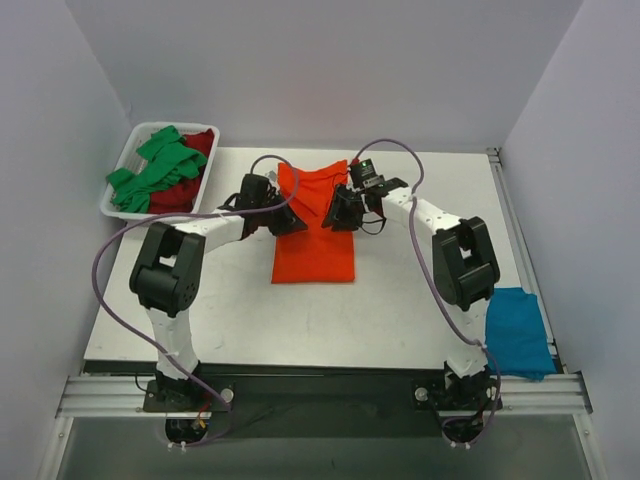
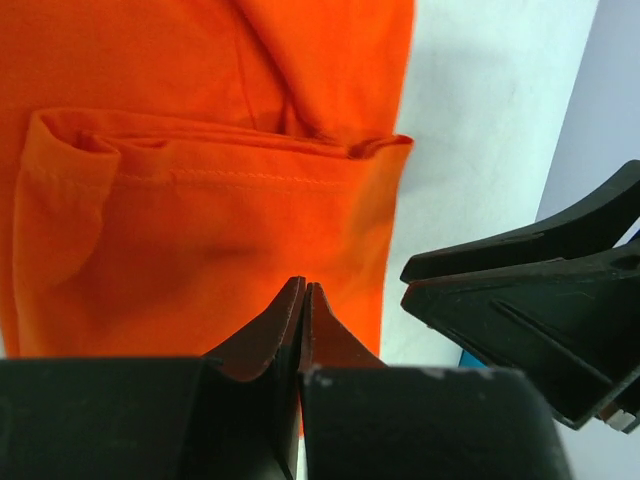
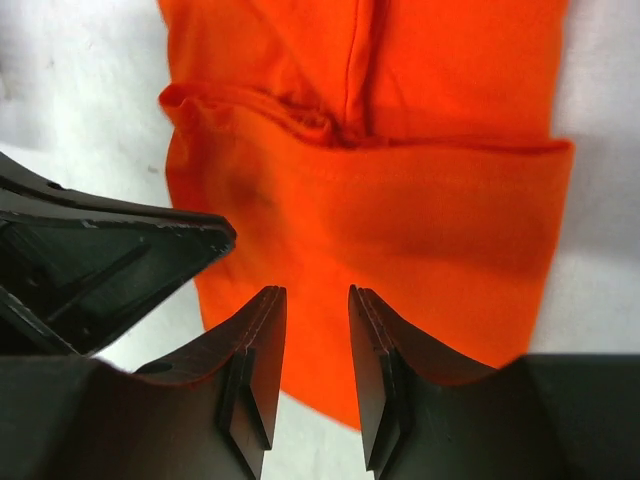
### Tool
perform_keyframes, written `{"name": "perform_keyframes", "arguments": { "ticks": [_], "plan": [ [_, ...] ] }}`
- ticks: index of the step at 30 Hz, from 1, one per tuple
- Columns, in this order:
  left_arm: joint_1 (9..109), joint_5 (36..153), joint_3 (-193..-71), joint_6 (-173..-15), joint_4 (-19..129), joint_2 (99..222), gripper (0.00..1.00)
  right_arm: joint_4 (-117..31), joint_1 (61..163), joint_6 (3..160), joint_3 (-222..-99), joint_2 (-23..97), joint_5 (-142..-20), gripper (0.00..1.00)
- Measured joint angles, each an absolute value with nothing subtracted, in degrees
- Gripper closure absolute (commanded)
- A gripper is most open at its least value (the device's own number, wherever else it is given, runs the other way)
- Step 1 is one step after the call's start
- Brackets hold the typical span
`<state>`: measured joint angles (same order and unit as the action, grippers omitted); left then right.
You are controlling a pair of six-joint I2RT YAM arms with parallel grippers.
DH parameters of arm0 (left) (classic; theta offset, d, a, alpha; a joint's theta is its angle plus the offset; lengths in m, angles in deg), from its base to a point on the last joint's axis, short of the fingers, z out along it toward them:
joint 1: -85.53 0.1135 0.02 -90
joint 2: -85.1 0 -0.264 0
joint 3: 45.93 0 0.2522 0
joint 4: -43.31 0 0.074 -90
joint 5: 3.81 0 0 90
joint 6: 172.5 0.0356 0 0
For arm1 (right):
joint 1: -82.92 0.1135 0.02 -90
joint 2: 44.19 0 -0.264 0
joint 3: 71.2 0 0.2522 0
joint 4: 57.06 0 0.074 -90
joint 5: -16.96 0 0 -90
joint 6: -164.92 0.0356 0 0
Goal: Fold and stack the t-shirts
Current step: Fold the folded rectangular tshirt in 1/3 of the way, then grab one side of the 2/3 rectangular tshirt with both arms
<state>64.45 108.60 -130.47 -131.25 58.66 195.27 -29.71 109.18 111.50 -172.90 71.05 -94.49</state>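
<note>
Legible text, labels, brands, numbers, signs: none can be read in any of the three views.
</note>
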Motion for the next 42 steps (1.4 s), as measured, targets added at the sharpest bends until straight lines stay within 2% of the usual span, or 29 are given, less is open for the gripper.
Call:
{"name": "perform_keyframes", "arguments": {
  "ticks": [8,11,13,16,20,24,31,36,42],
  "plan": [
    [67.0,112.1,-129.5,-136.3,51.1,204.3,0.95,-32.0,104.6,114.7,-175.8,81.9,-100.0,0.68],
    [68.2,112.8,-128.5,-137.4,49.7,204.5,0.91,-32.7,102.8,115.2,-175.8,82.0,-100.5,0.68],
    [68.8,113.5,-128.5,-137.7,48.6,204.5,0.82,-32.8,102.0,115.4,-175.7,82.0,-100.5,0.67],
    [69.6,114.7,-128.5,-138.2,46.9,204.5,0.75,-32.8,101.6,115.4,-175.7,81.8,-100.5,0.66],
    [70.3,115.2,-127.4,-138.3,46.9,202.0,0.51,-32.9,101.6,115.3,-173.5,79.6,-100.5,0.64],
    [70.3,111.2,-120.5,-137.3,50.1,190.6,0.50,-33.1,101.6,115.2,-167.5,72.3,-99.6,0.63],
    [67.7,101.4,-104.5,-133.7,55.8,169.9,0.47,-35.4,103.3,114.2,-148.9,54.5,-94.6,0.59],
    [65.6,99.6,-96.9,-131.5,58.0,168.4,0.45,-37.5,106.4,114.6,-138.0,51.0,-92.4,0.59],
    [64.9,99.8,-93.8,-131.3,56.7,168.8,0.47,-39.2,108.9,116.7,-134.9,51.1,-90.3,0.60]
  ]
}}
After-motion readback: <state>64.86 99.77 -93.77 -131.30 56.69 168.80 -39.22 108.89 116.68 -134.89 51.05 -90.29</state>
